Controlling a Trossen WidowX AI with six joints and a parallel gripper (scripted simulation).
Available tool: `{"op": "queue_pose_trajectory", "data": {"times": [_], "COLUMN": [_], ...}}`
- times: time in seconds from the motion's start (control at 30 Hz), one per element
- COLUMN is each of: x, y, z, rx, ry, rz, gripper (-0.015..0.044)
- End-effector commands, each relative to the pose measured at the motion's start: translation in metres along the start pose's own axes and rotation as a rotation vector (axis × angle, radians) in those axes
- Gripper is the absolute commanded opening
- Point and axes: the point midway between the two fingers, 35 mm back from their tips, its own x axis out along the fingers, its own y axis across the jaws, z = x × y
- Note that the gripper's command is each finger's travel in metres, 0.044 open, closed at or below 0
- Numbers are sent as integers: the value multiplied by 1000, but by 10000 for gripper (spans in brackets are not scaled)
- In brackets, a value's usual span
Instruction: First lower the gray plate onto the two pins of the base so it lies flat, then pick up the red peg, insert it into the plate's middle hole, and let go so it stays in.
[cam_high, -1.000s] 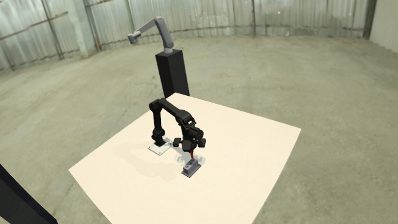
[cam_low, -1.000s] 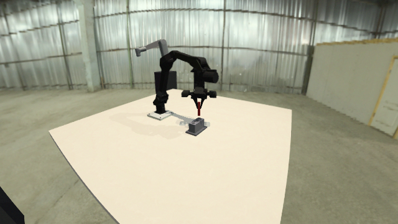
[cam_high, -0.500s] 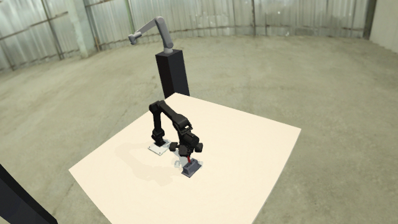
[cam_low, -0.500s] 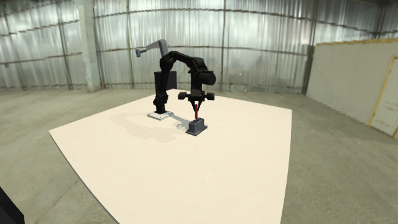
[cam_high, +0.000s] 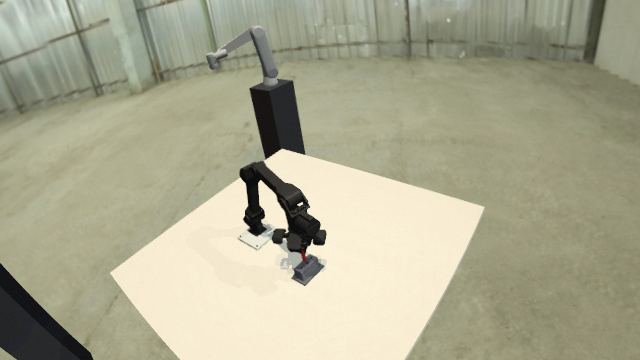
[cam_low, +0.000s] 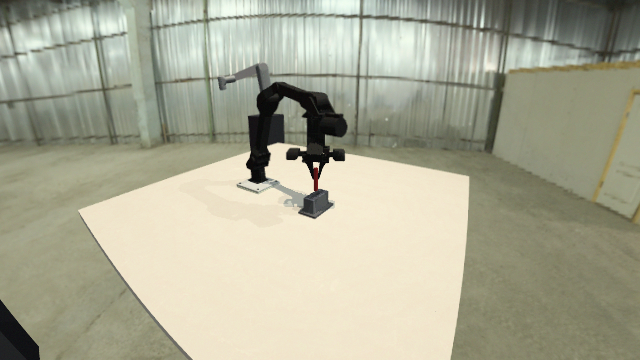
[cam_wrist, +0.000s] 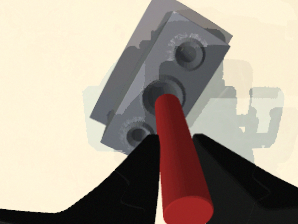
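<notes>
The gray plate (cam_wrist: 200, 77) lies on the dark gray base (cam_wrist: 107, 96) (cam_high: 305, 281) (cam_low: 314, 215). It looks flat, with three holes in a row; a round shape shows in each outer hole. My gripper (cam_high: 303, 251) (cam_low: 315, 176) (cam_wrist: 175, 144) points down above the plate, shut on the red peg (cam_low: 316, 184) (cam_wrist: 182, 165). The peg is roughly upright, its lower end pointing at the plate. In the wrist view that end overlaps the near rim of the middle hole and is fully visible, so it looks just above it. The exact gap cannot be told.
The base stands on the cream table (cam_high: 380, 240) (cam_low: 380, 260). My arm's white mounting plate (cam_high: 256, 242) (cam_low: 256, 188) lies to the left behind it. A gray arm (cam_high: 265, 52) on a black pillar (cam_high: 278, 117) stands beyond the far corner of the table.
</notes>
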Motion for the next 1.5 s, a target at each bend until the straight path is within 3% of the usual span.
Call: {"op": "queue_pose_trajectory", "data": {"times": [0.0,1.47], "x": [0,17], "y": [0,1], "z": [-1,1], "rx": [-5,-3], "ry": [5,2], "rz": [2,-2], "gripper": [0,0]}}
